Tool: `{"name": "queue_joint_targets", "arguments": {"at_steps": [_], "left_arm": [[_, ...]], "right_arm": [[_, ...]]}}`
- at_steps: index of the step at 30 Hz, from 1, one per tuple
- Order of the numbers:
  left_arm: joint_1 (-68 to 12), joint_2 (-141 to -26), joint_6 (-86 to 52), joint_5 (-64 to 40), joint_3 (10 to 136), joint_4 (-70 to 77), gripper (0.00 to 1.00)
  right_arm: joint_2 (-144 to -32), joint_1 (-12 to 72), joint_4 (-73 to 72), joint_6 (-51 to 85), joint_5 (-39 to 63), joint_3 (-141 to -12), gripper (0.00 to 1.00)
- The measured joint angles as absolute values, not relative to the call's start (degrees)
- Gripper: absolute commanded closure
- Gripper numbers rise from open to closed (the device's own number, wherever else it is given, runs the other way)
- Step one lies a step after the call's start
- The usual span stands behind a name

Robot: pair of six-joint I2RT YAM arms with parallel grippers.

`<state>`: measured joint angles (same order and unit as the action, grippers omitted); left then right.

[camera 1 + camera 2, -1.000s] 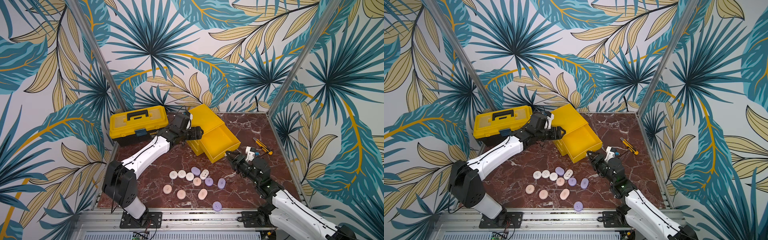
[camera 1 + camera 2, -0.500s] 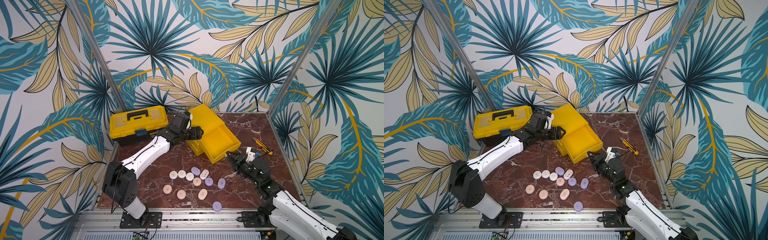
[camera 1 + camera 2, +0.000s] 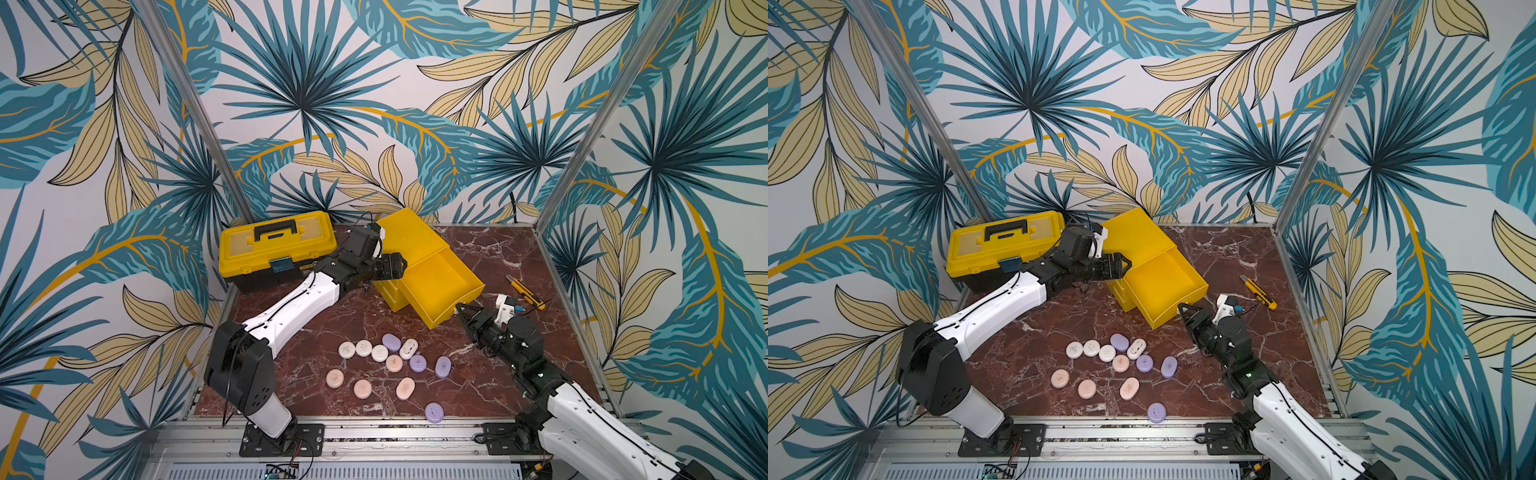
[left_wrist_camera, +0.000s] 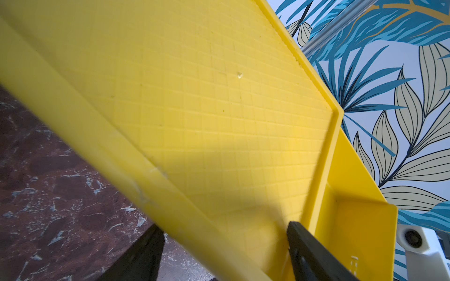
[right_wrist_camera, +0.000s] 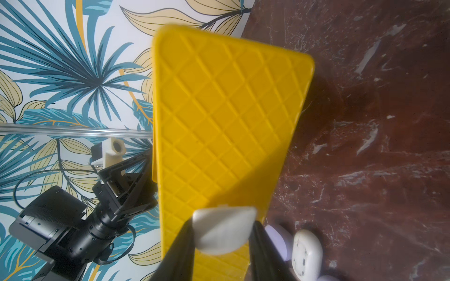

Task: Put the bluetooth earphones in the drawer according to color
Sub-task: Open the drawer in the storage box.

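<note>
I counted twelve earphone cases (image 3: 393, 363) lying loose on the table (image 3: 498, 257) in both top views, between the two arm bases. There were four white cases (image 3: 363, 348), four lilac cases (image 3: 417, 363) and four pink cases (image 3: 362, 388). All were smooth oval pebbles, most bunched close, with one lone lilac case (image 3: 434, 412) apart from the rest. Behind them stood the yellow plastic chest (image 3: 409, 232), with its top drawer (image 3: 440, 282) pulled out.

Only the right wrist view showed the grip. The right gripper (image 3: 462, 309) pinched the drawer's white tab handle (image 5: 224, 228), which sat on a front embossed with diamond ribs.

Only the left wrist view showed a fine square grid moulded into the chest's top. The left gripper (image 4: 224, 248) stood spread wide astride the chest's upper edge. I could not tell whether its pads bore on the plastic.

One yellow toolbox (image 3: 276, 245) with a black handle sat just beside the chest. One yellow-black utility knife (image 3: 524, 291) lay well apart, on the right arm's side of the red marble-patterned table.
</note>
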<state>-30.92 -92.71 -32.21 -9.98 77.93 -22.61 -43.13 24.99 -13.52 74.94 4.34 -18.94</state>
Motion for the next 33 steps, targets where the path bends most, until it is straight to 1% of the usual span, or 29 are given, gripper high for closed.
{"name": "queue_joint_targets", "arguments": {"at_steps": [7, 14, 17, 21, 27, 29, 33], "left_arm": [[-30.92, -92.71, -32.21, -10.11, 77.93, -22.5, 0.17], [-30.92, -92.71, -32.21, -10.13, 77.93, -22.5, 0.17], [-30.92, -92.71, -32.18, -10.15, 77.93, -22.5, 0.17], [-30.92, -92.71, -32.18, -10.15, 77.93, -22.5, 0.17], [-30.92, -92.68, -32.16, -10.13, 77.93, -22.52, 0.15], [-30.92, -92.55, -31.97, -9.93, 77.93, -22.63, 0.12], [-31.0, -91.13, -31.22, -8.54, 77.73, -24.16, 0.09]], "right_arm": [[-43.57, 24.88, -12.08, 73.69, 4.23, -19.07, 0.44], [-40.53, 24.84, -7.84, 73.17, 4.05, -19.07, 0.32], [-38.41, 24.84, -4.97, 72.97, 4.08, -19.07, 0.29], [-35.33, 24.84, -0.43, 72.71, 4.25, -19.31, 0.26], [-30.33, 24.84, 6.66, 71.66, 5.08, -21.37, 0.25], [-28.64, 24.84, 9.74, 71.0, 5.19, -22.37, 0.25], [-25.8, 24.84, 14.39, 69.73, 5.13, -23.64, 0.25]]}}
